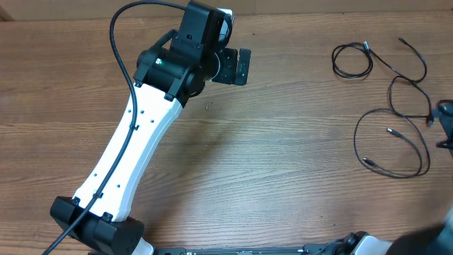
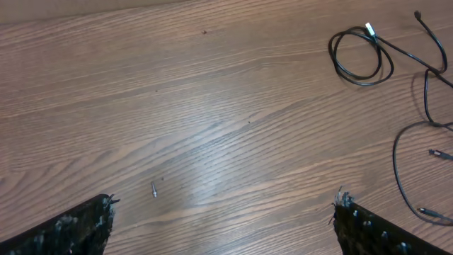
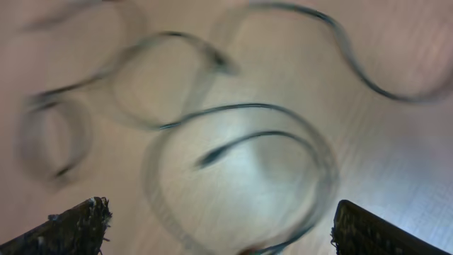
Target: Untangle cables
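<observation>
- Overhead: the cables [image 1: 354, 138] are lying in loose loops at the right side of the table [image 1: 283, 177]. A small coil [image 1: 352, 75] is trailing a strand into the others, and strands seem to be crossing, so the untangling looks unfinished. The left gripper [image 1: 237, 66] is hovering well apart, near the top middle. The right gripper [image 1: 444, 124] is showing just beside the loops.
- Left wrist: the jaws are standing spread and empty over bare wood, with a tiny speck [image 2: 153, 188] lying near.
- Right wrist: the view is blurring. The jaws are spread and gripping nothing, and the cables are looping below. Nothing seems to be blocking them.
</observation>
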You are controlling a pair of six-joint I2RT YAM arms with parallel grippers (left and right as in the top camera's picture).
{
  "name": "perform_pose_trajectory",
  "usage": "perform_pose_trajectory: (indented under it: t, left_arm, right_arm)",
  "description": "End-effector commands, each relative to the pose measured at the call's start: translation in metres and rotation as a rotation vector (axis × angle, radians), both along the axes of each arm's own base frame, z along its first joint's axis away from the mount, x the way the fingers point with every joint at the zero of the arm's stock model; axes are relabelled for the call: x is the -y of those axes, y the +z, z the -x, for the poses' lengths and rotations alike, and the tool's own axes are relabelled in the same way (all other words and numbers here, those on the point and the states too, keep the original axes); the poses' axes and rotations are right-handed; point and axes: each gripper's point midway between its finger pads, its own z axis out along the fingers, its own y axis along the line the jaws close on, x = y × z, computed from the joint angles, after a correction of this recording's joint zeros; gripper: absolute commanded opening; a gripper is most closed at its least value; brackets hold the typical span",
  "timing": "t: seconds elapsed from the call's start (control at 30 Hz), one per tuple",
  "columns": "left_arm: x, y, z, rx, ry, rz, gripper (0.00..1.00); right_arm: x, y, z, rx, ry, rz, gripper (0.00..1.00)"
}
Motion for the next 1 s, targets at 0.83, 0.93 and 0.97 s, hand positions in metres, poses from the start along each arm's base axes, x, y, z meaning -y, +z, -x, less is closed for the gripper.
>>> perform_pose_trajectory:
  t: [0.83,0.93,0.97]
  left_arm:
    - [-0.003,-0.001,-0.003,0.007,0.002,-0.013,1.00]
    - [-0.003,-0.001,-0.003,0.007,0.002,-0.013,0.99]
    - [-0.003,-0.001,-0.003,0.007,0.002,-0.013,1.00]
  right_arm:
    - [-0.229,0.188,0.104,0.687,0.783,0.239,1.00]
    - [-0.248,0.188,0.107,0.692,0.949,0.290,1.00]
    - [-0.253,0.188,0.109,0.693,0.995,0.306,1.00]
